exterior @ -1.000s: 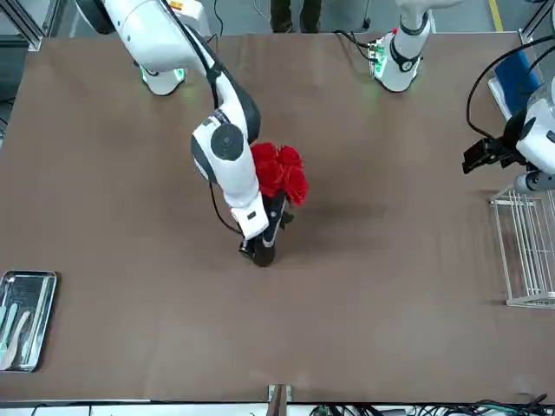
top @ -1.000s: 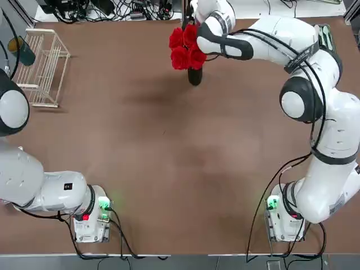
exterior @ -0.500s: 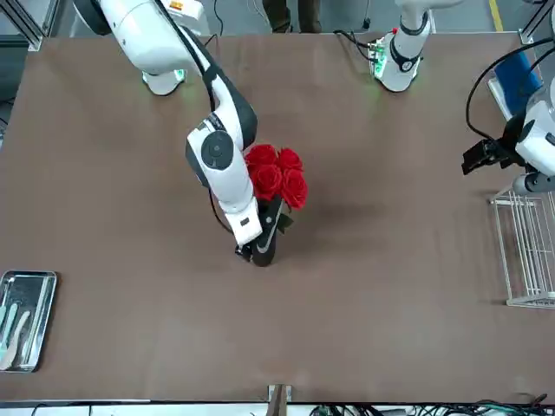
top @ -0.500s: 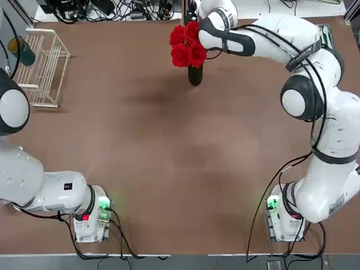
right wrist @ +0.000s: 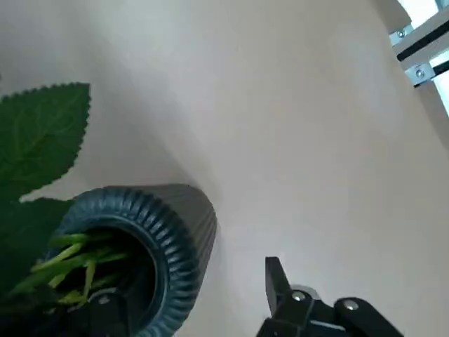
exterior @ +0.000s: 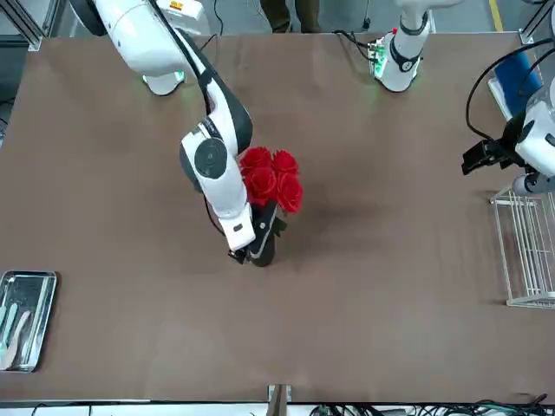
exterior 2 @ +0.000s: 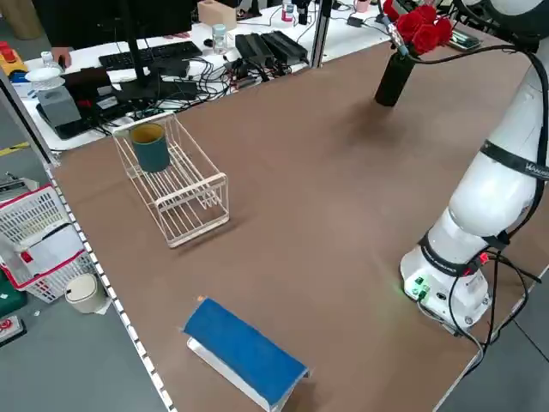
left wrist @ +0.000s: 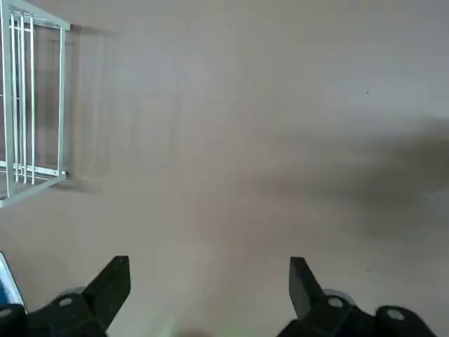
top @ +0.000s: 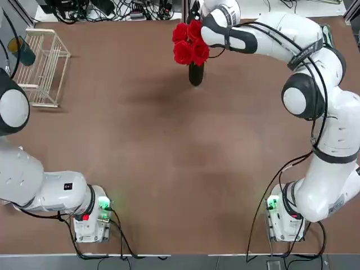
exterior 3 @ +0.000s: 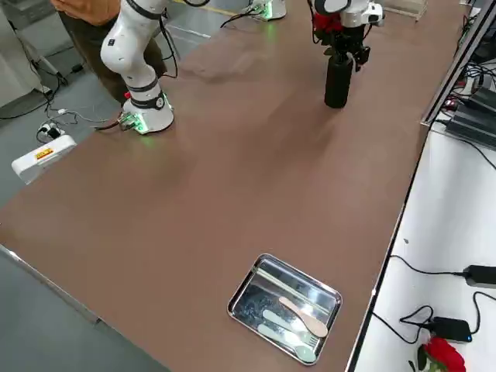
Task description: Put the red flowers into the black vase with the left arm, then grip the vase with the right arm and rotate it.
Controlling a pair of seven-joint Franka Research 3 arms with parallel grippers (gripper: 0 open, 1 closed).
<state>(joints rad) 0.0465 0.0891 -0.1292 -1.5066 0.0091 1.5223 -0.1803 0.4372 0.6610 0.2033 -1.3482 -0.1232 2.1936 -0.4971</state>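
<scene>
Two things flank my spread, empty right gripper (right wrist: 189, 309): ribbed matte black vase (right wrist: 151, 239) holding red roses (top: 190, 44), and bare brown table (top: 169, 157).

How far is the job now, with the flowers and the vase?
Done: the red flowers already stand in the black vase, and the left hand is parked open, away from it. In hand: the right hand is at the vase, one finger clear of its wall. Left: whether the rotation is finished cannot be told; the right arm must withdraw.

Matt black ribbed vase (right wrist: 151, 232), smooth matt brown table (top: 169, 169), shiny metal tray (exterior 3: 285, 308), glossy white plastic arms (top: 332, 129)
</scene>
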